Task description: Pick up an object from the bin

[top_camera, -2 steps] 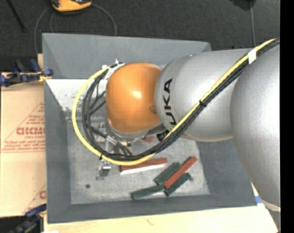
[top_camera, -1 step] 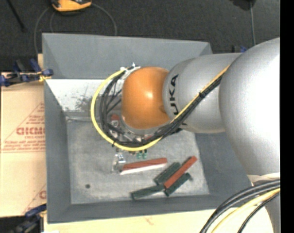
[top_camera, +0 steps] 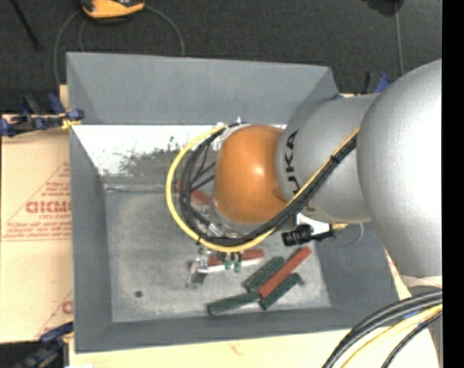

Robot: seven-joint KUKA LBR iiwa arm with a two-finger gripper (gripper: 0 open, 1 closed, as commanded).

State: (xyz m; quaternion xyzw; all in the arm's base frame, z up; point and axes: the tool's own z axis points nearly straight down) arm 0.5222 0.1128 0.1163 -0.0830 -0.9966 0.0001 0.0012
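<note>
Arm point(top_camera: 347, 167) reaching down from the bin's point(top_camera: 193, 90) right edge, orange-covered wrist point(top_camera: 247, 175) over its middle, gripper point(top_camera: 205, 265) low (spread cannot be told), just beside heaped red and green bars point(top_camera: 276, 278)

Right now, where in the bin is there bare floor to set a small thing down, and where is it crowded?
The left half of the bin floor is bare but for one dark speck, bordered by the left wall, the front wall and the gripper. The front right is crowded: a heap of dark green and red bars lies beside the gripper.
</note>
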